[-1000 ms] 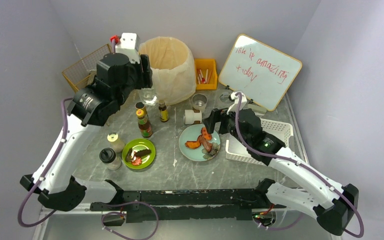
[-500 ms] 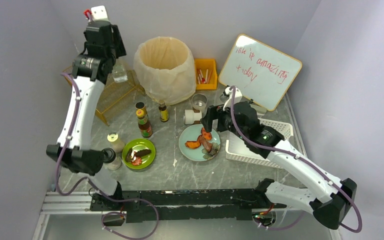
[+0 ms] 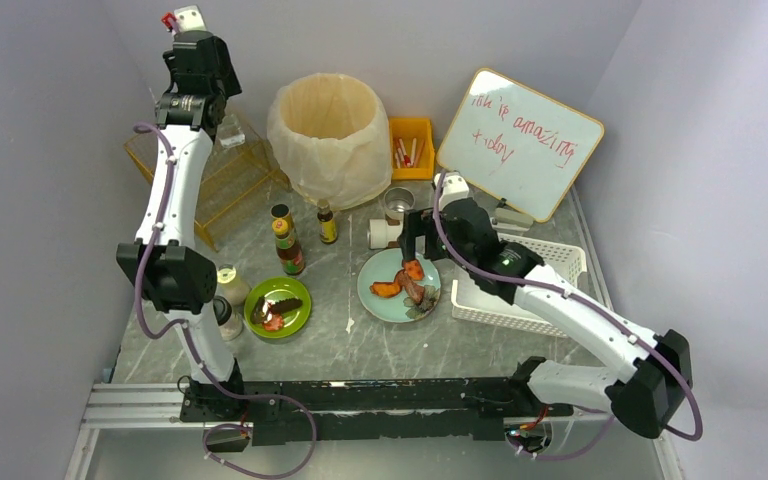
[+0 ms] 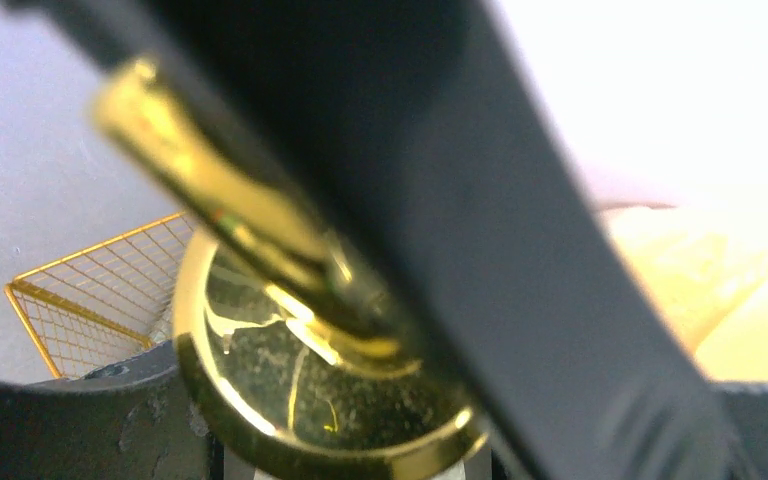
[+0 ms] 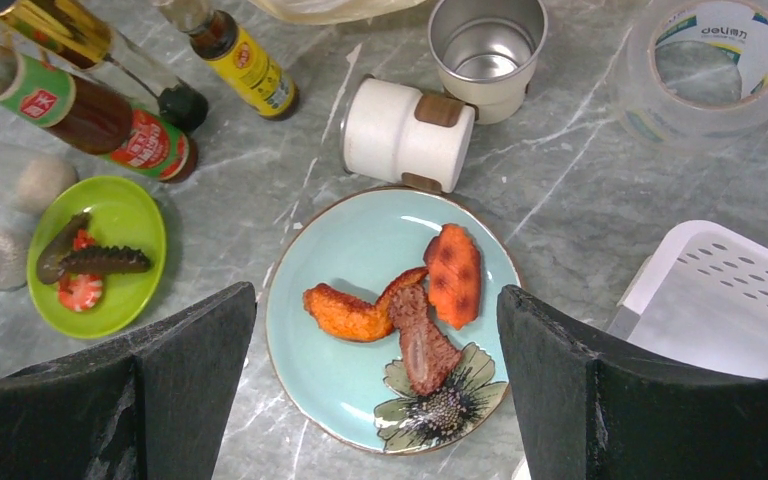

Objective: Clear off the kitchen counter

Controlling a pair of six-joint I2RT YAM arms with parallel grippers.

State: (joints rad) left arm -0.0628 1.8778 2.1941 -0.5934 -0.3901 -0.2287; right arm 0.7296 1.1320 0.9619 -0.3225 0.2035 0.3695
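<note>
Left tool (image 3: 220,118): clamped on a gold-rimmed glass (image 4: 300,390), high over the wire basket (image 3: 230,190)
Right tool (image 5: 372,295): spread wide above the blue plate (image 5: 360,250) on the grey table (image 3: 360,345)
Doing it well: I'd lower the glass upright and let go low
Views: only the left wrist shows the gold rim

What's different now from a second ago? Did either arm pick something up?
The left gripper already held the clear glass and carried it to the far left, by the gold wire basket. The right gripper, open, hovered over the blue plate. Bottles and green plate stayed put.
</note>
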